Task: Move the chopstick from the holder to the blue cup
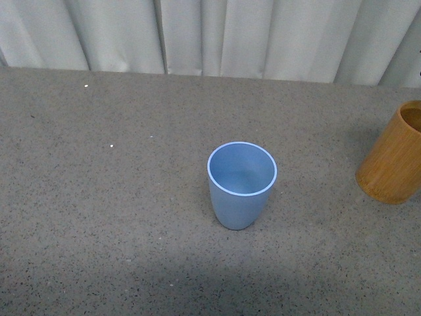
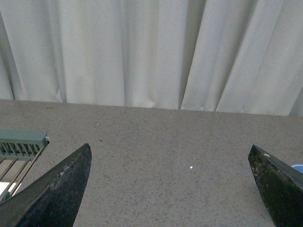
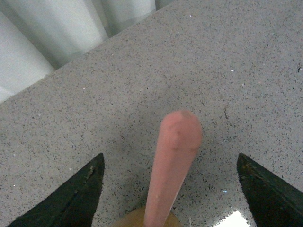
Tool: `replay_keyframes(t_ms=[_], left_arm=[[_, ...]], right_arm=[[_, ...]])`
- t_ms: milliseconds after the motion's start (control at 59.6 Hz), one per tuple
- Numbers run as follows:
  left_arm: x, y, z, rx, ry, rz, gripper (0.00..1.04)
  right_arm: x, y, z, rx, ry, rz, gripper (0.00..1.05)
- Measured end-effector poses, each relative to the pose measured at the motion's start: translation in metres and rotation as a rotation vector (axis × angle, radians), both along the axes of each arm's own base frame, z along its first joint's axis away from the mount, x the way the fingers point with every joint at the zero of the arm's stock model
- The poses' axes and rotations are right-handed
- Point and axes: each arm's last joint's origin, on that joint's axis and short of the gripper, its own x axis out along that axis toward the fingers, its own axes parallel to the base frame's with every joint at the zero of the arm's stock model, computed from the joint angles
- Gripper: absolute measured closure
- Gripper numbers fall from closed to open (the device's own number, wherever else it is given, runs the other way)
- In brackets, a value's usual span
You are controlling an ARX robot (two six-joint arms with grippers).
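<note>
The blue cup (image 1: 241, 184) stands upright and empty mid-table in the front view; a sliver of it (image 2: 298, 167) shows in the left wrist view. The orange-brown holder (image 1: 395, 155) stands at the right edge, partly cut off, and its rim (image 3: 142, 218) shows in the right wrist view. A salmon-pink chopstick (image 3: 173, 165) rises from the holder between the fingers of my open right gripper (image 3: 170, 163), touching neither. My left gripper (image 2: 169, 152) is open and empty over bare table. Neither arm shows in the front view.
A grey speckled table (image 1: 118, 217) runs back to a white curtain (image 1: 210, 33). A pale green slatted rack (image 2: 21, 144) lies at the edge of the left wrist view. A bright reflective patch (image 3: 232, 220) lies beside the holder.
</note>
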Motion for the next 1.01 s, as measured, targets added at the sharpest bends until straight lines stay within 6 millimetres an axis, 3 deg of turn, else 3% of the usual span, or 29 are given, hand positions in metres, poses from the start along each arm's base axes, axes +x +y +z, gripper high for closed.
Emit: replay_keyframes(t_ms=[503, 755, 889, 1006], left_arm=[[0.000, 0.000, 0.000, 0.000, 0.000, 0.000, 0.07], [0.000, 0.000, 0.000, 0.000, 0.000, 0.000, 0.07], [0.000, 0.000, 0.000, 0.000, 0.000, 0.000, 0.07], [0.000, 0.000, 0.000, 0.000, 0.000, 0.000, 0.07]], right_arm=[[0.002, 0.000, -0.006, 0.035, -0.034, -0.001, 1.04], [-0.008, -0.004, 0.000, 0.039, -0.053, -0.009, 1.04], [-0.013, -0.007, 0.014, 0.036, -0.096, -0.013, 1.04], [-0.018, -0.011, 0.040, 0.016, -0.163, -0.009, 1.04]])
